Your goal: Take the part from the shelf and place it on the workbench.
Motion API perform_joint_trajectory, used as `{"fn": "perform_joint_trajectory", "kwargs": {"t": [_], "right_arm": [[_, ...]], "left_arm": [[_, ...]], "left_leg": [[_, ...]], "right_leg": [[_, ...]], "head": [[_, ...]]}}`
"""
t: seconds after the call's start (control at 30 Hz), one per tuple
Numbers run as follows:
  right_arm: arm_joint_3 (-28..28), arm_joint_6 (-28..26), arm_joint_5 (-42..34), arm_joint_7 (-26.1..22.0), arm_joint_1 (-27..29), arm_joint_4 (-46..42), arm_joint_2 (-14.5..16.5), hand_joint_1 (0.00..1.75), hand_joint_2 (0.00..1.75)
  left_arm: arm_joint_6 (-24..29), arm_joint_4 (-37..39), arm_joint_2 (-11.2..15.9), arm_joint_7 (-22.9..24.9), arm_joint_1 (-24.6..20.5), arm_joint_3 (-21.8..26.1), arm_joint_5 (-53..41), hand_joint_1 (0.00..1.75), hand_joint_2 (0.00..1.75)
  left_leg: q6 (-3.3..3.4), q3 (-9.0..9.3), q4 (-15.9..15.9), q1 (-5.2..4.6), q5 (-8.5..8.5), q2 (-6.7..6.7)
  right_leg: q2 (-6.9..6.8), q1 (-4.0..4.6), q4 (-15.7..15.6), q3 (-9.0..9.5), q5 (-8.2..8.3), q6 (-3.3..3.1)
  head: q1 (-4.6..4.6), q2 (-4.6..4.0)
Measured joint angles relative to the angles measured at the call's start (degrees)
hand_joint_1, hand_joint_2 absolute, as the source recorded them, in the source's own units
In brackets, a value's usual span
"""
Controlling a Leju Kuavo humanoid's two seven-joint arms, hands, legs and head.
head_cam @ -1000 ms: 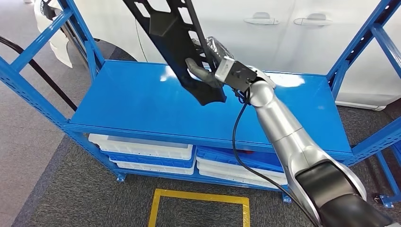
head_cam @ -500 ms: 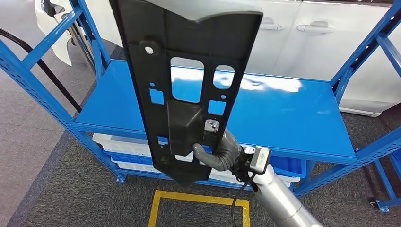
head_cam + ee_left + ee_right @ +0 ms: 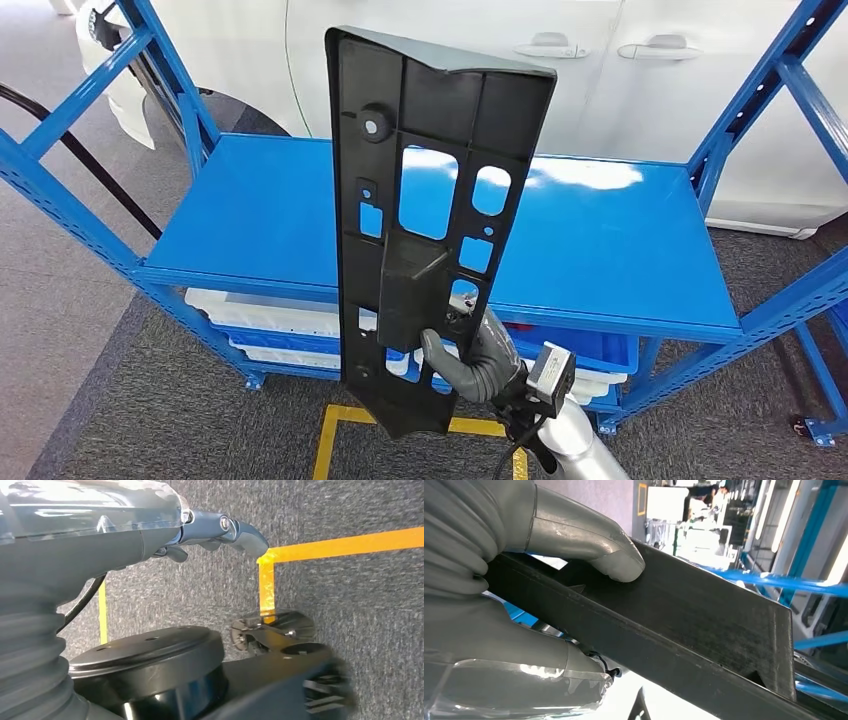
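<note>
Gripping part (image 3: 425,230), right hand (image 3: 478,360)

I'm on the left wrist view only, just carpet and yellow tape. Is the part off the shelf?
Observer: Yes. In the head view the right hand holds the black part upright in front of the blue shelf, gripping near its lower end.
Operator: How is it gripped?
Observer: The right wrist view shows the thumb pressed on one face of the part, with the other fingers under it.
Operator: Anything left on that shelf level?
Observer: The visible blue surface looks bare; white trays sit on the level below.
</note>
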Motion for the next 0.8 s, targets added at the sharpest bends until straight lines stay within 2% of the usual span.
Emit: {"fn": "perform_joint_trajectory", "kwargs": {"t": [0.03,0.07,0.1,0.17,0.23,0.3,0.37,0.4,0.43,0.5,0.53,0.57,0.6,0.63,0.7,0.73,0.77,0.8], "right_arm": [[-0.4,-0.3,0.1,0.1,0.4,-0.2,0.1,1.75,1.75],[-0.8,-0.6,0.1,0.2,0.8,-0.4,0.1,1.75,1.75],[-1.2,-0.8,0.1,0.3,1.1,-0.6,0.2,1.75,1.75],[-2.0,-1.1,0.0,0.3,1.5,-0.8,0.4,1.75,1.75],[-2.8,-1.4,0.0,0.3,1.5,-0.9,0.7,1.75,1.75],[-3.4,-1.7,0.0,0.5,1.6,-1.0,1.0,1.75,1.75],[-4.0,-2.1,0.0,0.8,1.7,-1.1,1.3,1.75,1.75],[-4.3,-2.1,0.0,0.9,1.8,-1.2,1.4,1.75,1.75],[-4.7,-2.2,0.0,1.0,1.8,-1.2,1.6,1.75,1.75],[-5.3,-2.2,0.1,1.4,1.7,-1.3,2.0,1.75,1.75],[-5.6,-2.2,0.1,1.6,1.7,-1.3,2.3,1.75,1.75],[-5.7,-2.2,0.2,1.9,1.7,-1.3,2.6,1.75,1.75],[-5.9,-2.2,0.3,2.2,1.6,-1.3,2.9,1.75,1.75],[-6.0,-2.1,0.4,2.4,1.4,-1.3,3.3,1.75,1.75],[-6.1,-2.0,0.6,2.9,0.6,-1.3,4.0,1.75,1.75],[-6.2,-1.9,0.7,3.0,0.2,-1.3,4.3,1.75,1.75],[-6.2,-1.8,0.7,3.1,-0.1,-1.3,4.6,1.75,1.75],[-6.3,-1.7,0.8,3.2,-0.4,-1.2,4.8,1.75,1.75]], "left_arm": [[-0.1,0.0,0.0,0.4,-0.1,0.0,-0.1,0.0,1.75],[-0.2,0.0,0.0,1.0,-0.2,0.0,-0.1,0.0,1.75],[-0.3,0.0,0.0,1.5,-0.3,0.0,-0.2,0.0,1.75],[-0.5,0.0,0.0,2.3,-0.5,-0.1,-0.3,0.0,1.75],[-0.8,0.0,0.0,2.5,-0.6,-0.1,-0.4,0.0,1.75],[-1.0,0.0,-0.1,2.6,-0.6,-0.2,-0.7,0.0,1.75],[-1.3,0.0,-0.1,2.7,-0.6,-0.3,-0.8,0.0,1.75],[-1.4,0.0,-0.1,2.7,-0.7,-0.3,-0.7,0.0,1.75],[-1.5,0.0,-0.2,2.7,-0.8,-0.3,-0.7,0.0,1.75],[-1.6,0.0,-0.2,2.7,-0.9,-0.3,-0.5,0.0,1.75],[-1.7,0.0,-0.2,2.7,-0.8,-0.3,-0.4,0.0,1.75],[-1.7,0.0,-0.2,2.7,-0.8,-0.3,-0.3,0.0,1.75],[-1.7,0.0,-0.2,2.7,-0.8,-0.3,-0.2,0.0,1.75],[-1.7,0.0,-0.2,2.7,-0.8,-0.3,-0.1,0.0,1.75],[-1.9,0.0,-0.3,2.7,-0.8,-0.3,0.1,0.0,1.75],[-1.9,0.0,-0.3,2.7,-0.8,-0.2,0.3,0.0,1.75],[-2.0,0.0,-0.3,2.6,-0.7,-0.2,0.4,0.0,1.75],[-2.0,0.0,-0.3,2.6,-0.7,-0.2,0.5,0.0,1.75]], "left_leg": [[-0.08,-1.14,3.0,0.01,-1.25,0.0],[-0.08,-1.46,4.3,0.0,-1.52,0.0],[0.02,-0.66,3.3,0.0,-0.71,0.0],[0.5,3.29,-3.6,-0.03,2.59,0.0],[1.07,6.45,-9.8,-0.28,4.66,-0.04],[1.57,6.85,-11.2,-0.58,5.01,-0.11],[2.27,6.51,-11.6,-0.39,5.8,-0.07],[2.67,6.29,-11.8,-0.27,6.29,0.0],[3.02,5.95,-12.1,-0.14,6.79,0.08],[3.38,4.94,-12.1,-0.19,7.56,0.19],[3.4,4.35,-12.0,-0.22,7.94,0.23],[3.36,3.7,-11.9,-0.23,8.35,0.25],[3.27,3.04,-11.8,-0.22,8.73,0.27],[3.12,2.38,-11.5,-0.2,9.09,0.26],[2.62,1.22,-11.0,-0.23,9.74,0.22],[2.29,0.88,-10.8,-0.28,10.07,0.19],[1.94,0.68,-10.7,-0.32,10.43,0.18],[1.57,0.57,-10.8,-0.34,10.88,0.16]], "right_leg": [[-0.08,0.1,0.1,-0.03,0.06,-0.08],[-0.14,0.18,0.1,-0.07,0.11,-0.12],[-0.17,0.24,0.2,-0.1,0.17,-0.14],[-0.04,0.3,0.3,-0.12,0.22,-0.06],[0.08,0.49,0.4,-0.33,0.42,0.37],[0.09,0.56,0.4,-0.64,0.82,1.12],[0.14,0.47,0.5,-0.93,0.7,1.86],[0.14,0.41,1.4,-1.3,-0.34,2.15],[0.15,0.35,3.3,-2.02,-2.24,2.38],[0.11,0.17,10.0,-4.21,-7.24,2.7],[0.11,0.12,13.3,-5.1,-9.01,2.83],[0.1,0.07,15.2,-5.22,-9.62,2.94],[0.08,0.0,15.0,-4.35,-9.07,3.01],[0.07,-0.1,12.7,-2.41,-7.68,3.04],[0.09,-0.2,4.9,2.82,-5.44,2.91],[0.17,-0.11,2.1,4.56,-4.87,2.67],[0.27,0.04,0.5,5.38,-4.81,2.39],[0.37,0.29,0.2,5.3,-4.7,2.0]], "head": [[0.0,0.0],[0.0,0.0],[0.0,0.0],[0.0,0.0],[0.01,0.0],[0.01,0.0],[0.02,0.0],[0.02,0.0],[0.02,0.0],[0.02,0.0],[0.02,0.0],[0.02,0.0],[0.02,0.0],[0.02,0.0],[0.02,0.0],[0.02,0.0],[0.02,0.0],[0.02,0.0]]}}
